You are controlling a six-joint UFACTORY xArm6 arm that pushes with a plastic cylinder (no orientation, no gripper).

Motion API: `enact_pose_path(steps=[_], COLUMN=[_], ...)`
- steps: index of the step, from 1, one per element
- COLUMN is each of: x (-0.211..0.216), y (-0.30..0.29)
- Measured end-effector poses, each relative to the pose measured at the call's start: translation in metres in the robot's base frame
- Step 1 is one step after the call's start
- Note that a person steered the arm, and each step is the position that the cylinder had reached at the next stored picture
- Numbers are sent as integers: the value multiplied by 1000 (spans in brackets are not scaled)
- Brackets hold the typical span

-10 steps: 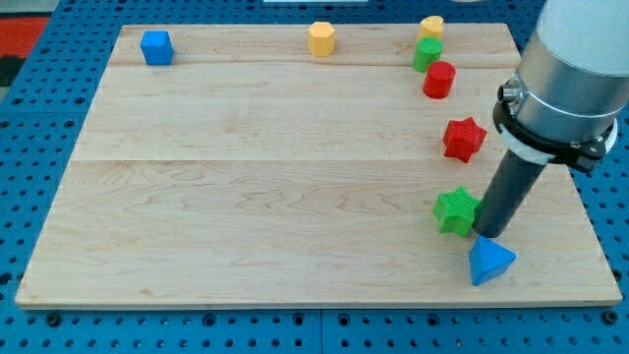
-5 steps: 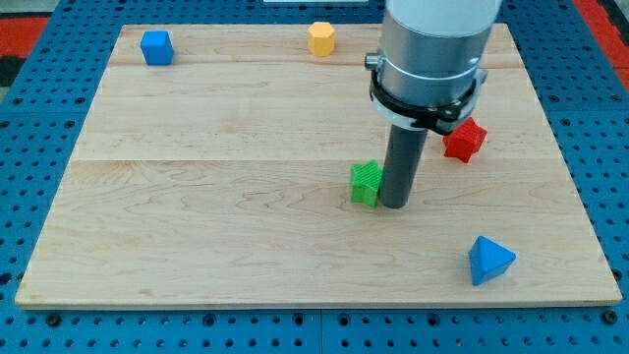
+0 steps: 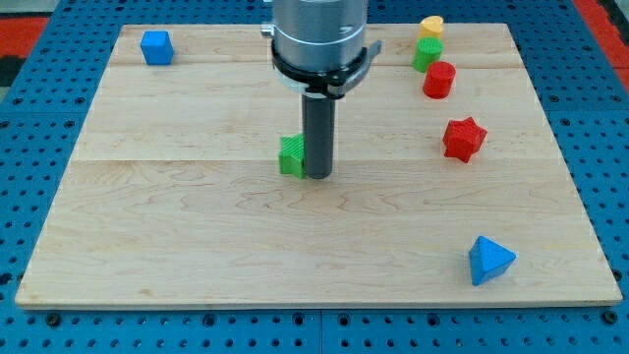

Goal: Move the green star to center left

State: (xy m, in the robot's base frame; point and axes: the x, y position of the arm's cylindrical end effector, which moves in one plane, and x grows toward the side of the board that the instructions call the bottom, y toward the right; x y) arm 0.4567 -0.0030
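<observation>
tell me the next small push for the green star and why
Probably keep pushing toward the view's left. My tip sits against the right side of the green star, which lies near the board's middle, well short of the left edge of the board, with no block in that path.

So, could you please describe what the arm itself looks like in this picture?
It ends in a wide, pale grey cylinder ringed at its base by a black collar. Below that, a straight dark rod runs down to my tip. No cables or markings show.
</observation>
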Motion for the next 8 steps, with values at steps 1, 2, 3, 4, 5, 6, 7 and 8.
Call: enact_pose_path(steps=[1,2,3,4,5,6,7,8], x=[-10,-23,-23,-23,-23,-23,-23,-23], y=[22,3,-53,-105,-140,-165,-191,-200])
